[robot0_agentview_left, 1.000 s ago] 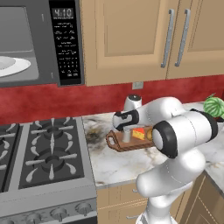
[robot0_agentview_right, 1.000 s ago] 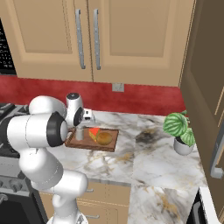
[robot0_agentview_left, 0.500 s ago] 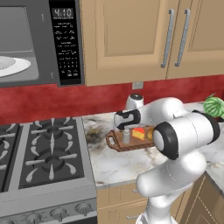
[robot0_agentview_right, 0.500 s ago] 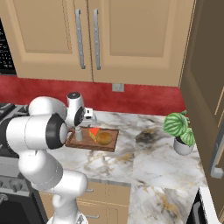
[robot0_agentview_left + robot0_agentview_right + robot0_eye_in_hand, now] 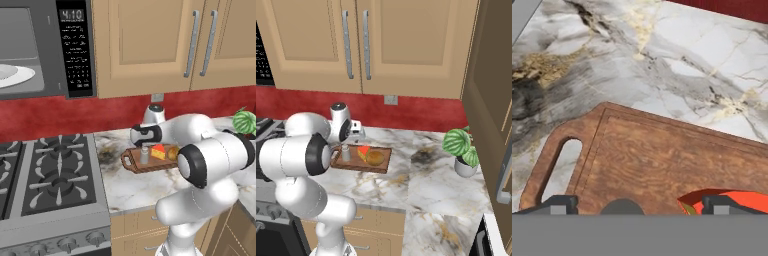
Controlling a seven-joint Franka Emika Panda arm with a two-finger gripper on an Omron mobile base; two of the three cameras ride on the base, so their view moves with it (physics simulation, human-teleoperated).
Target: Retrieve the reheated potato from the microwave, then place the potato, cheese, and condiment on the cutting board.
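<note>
The microwave [image 5: 45,50] fills the upper left of the left base view, its door swung out of sight and the white round plate [image 5: 15,76] bare inside; its black button panel sits just right of the cavity. Below it, in the lower left of that view, lies the stove [image 5: 50,185] with its dark grates. The marble counter [image 5: 421,180] runs across the middle of the right base view, with a potted plant [image 5: 461,150] at its right side, well apart from everything else.

The cutting board [image 5: 383,162] lies on the counter at centre-left of the right base view — in the hand view it spreads across the lower half, its looped handle at lower left. Three things stand on it. The potato [image 5: 375,158] sits toward the end of the board away from the handle, touching or just beside the cheese [image 5: 363,150], whose red edge shows at the lower right of the hand view. The condiment [image 5: 144,154] stands upright toward the handle end of the board, just left of the cheese in the left base view.

The gripper [image 5: 633,205] hovers just above the condiment's rounded cap, its fingers [image 5: 559,204] spread wide apart — one at the lower left, one at the lower right over the cheese, neither touching the cap.
</note>
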